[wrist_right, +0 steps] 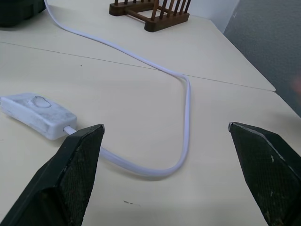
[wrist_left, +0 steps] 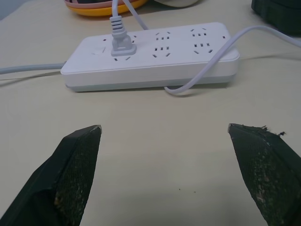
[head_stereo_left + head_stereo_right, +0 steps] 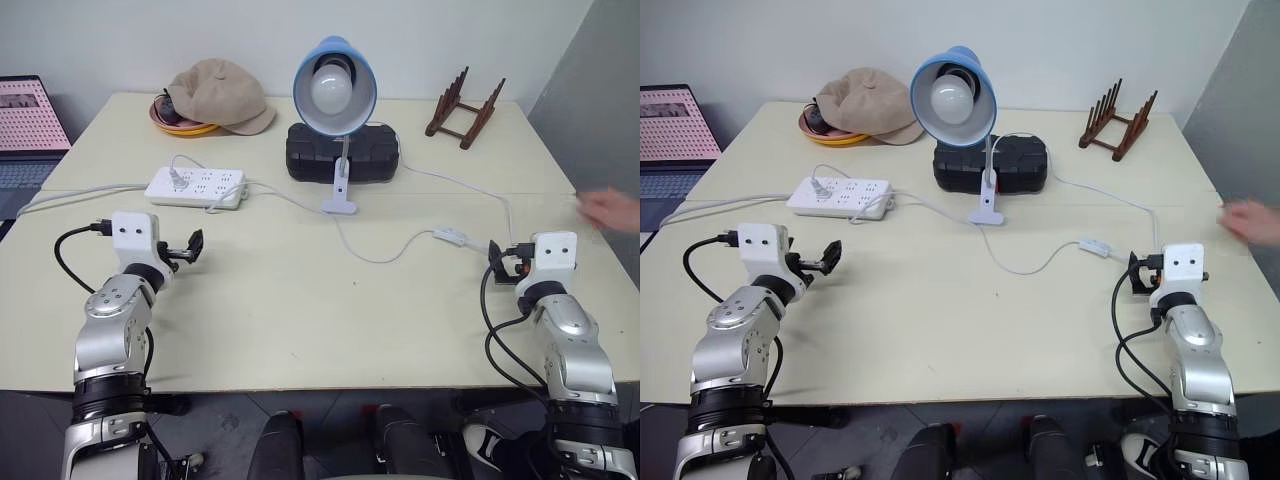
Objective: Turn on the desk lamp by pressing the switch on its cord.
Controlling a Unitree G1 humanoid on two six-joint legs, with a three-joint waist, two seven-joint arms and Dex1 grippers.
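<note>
White and oblong, the switch (image 3: 450, 236) lies flat on the pale worktop (image 3: 300, 310) at centre right of the left eye view, its long axis running from upper left to lower right, in line with the cord (image 3: 380, 255). The right wrist view shows a rounded rocker on its top face and a scuffed, dull shell. From its left end the cord sags in a shallow curve up to the desk lamp (image 3: 335, 90); from its other end the cord loops toward the right gripper (image 3: 494, 259), then climbs toward the upper centre.

The lamp stands at upper centre on its white clip base, thin silver neck upright, light-blue shade tilted to face the camera, round white bulb unlit.

The right gripper sits just beside the switch, apart from it, fingers (image 1: 80, 165) spread wide and holding nothing. The left gripper (image 3: 190, 247), at centre left, is likewise released and empty, facing the power strip (image 3: 197, 186). Behind lie a black case (image 3: 375, 152), a tan cap (image 3: 220, 95) and a wooden rack (image 3: 465, 108). A person's hand (image 3: 610, 208) enters at the right edge.
</note>
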